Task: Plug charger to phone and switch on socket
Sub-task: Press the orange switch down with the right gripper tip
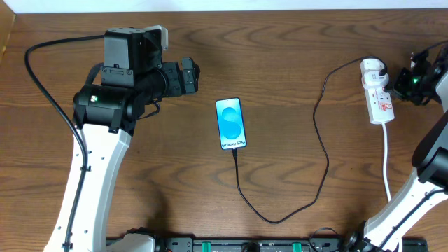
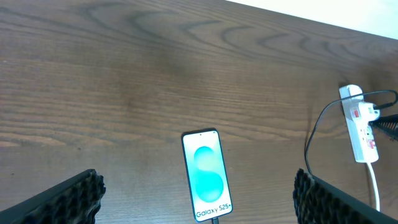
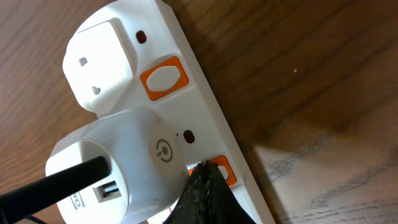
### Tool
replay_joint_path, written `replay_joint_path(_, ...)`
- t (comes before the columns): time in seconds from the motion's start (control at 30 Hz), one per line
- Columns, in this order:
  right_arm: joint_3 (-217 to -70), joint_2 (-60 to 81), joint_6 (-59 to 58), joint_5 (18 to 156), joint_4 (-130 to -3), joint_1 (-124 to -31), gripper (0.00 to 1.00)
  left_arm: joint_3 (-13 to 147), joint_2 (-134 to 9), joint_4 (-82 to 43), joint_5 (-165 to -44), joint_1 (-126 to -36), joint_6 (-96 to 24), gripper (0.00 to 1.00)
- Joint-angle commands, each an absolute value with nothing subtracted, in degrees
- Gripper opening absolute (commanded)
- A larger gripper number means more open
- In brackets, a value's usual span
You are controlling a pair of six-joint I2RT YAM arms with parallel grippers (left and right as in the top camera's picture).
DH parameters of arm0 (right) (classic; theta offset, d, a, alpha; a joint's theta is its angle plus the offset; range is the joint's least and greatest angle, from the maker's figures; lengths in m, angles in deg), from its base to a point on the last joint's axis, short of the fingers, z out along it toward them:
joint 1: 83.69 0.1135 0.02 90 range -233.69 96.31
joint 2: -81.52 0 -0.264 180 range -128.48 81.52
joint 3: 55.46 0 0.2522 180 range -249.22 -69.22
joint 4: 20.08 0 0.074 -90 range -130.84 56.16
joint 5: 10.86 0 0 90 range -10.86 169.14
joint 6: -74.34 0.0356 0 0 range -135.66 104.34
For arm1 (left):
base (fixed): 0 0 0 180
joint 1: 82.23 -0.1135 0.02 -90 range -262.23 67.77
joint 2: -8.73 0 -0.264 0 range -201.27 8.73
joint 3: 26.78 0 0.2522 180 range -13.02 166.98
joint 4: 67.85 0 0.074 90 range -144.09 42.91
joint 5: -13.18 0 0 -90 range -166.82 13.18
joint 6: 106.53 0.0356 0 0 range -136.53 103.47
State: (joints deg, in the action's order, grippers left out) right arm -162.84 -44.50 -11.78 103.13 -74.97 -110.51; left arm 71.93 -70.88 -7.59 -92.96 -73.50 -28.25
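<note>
The phone [image 1: 231, 123] lies flat mid-table with its blue screen lit, and it also shows low in the left wrist view [image 2: 206, 174]. The charger's thin black cable [image 1: 322, 140] loops from the phone's near end to the white adapter head [image 1: 373, 68], which sits in the socket [image 1: 381, 98]. My left gripper [image 1: 192, 77] hangs open to the left of the phone, its pads [image 2: 68, 199] far apart. My right gripper [image 3: 202, 171] is shut, its tips touching the lower orange switch [image 3: 224, 174] beside the adapter head [image 3: 118, 162].
A second orange switch [image 3: 163, 78] sits by the socket's free outlet. The socket's white cord [image 1: 387, 161] runs toward the front edge near the right arm [image 1: 420, 189]. The left arm [image 1: 98, 161] covers the left side. A black rail [image 1: 245, 245] lines the front.
</note>
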Motion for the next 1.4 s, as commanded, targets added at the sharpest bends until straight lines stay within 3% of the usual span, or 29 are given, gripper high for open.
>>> replay_joint_path(0.0,-159.3,-46.0,-11.7,106.4,-76.7,-105.9,0.01,72.2,-70.3,-7.4,-92.4,-73.5,-27.5,0.99)
replay_joint_path(0.47,-158.6,-46.0,-7.6,103.8,-70.1,-106.4,0.01,72.2,-70.3,-7.4,-92.4,-73.5,-27.5,0.98)
replay_joint_path(1.37,-158.6,-46.0,-6.6,120.7,-70.3,-107.3,0.01,72.2,-70.3,-7.4,-92.4,-73.5,-27.5,0.99)
